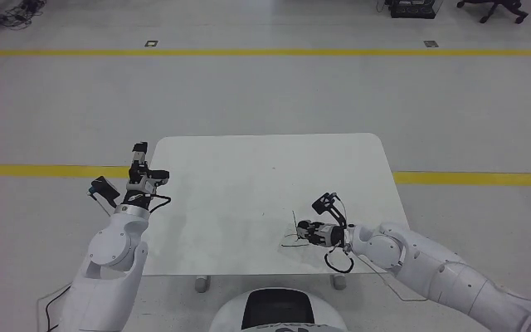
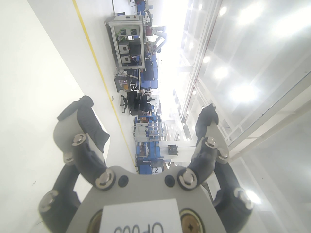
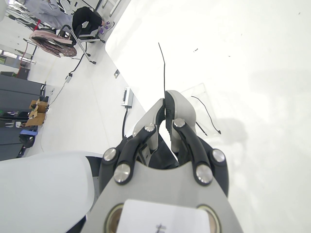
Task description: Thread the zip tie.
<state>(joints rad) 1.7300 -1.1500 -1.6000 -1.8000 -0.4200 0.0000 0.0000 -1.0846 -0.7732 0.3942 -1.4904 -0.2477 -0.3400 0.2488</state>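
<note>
Holding entry: right gripper (image 3: 165, 103), grey fingers pressed together on a thin black plastic zip tie (image 3: 164, 69), low over the white rectangular table (image 1: 265, 166) near its 5 o'clock corner. The tapered tail juts free past the fingertips, probably so it can be aimed at a locking head. A second black strand (image 3: 209, 116) with a small head lies on a clear flat plastic sheet (image 3: 198, 89) just beside; whether it is a separate tie cannot be told. Left gripper (image 2: 147, 106), fingers spread and empty, stands raised at the table's 9 o'clock edge, apparently parked clear.
</note>
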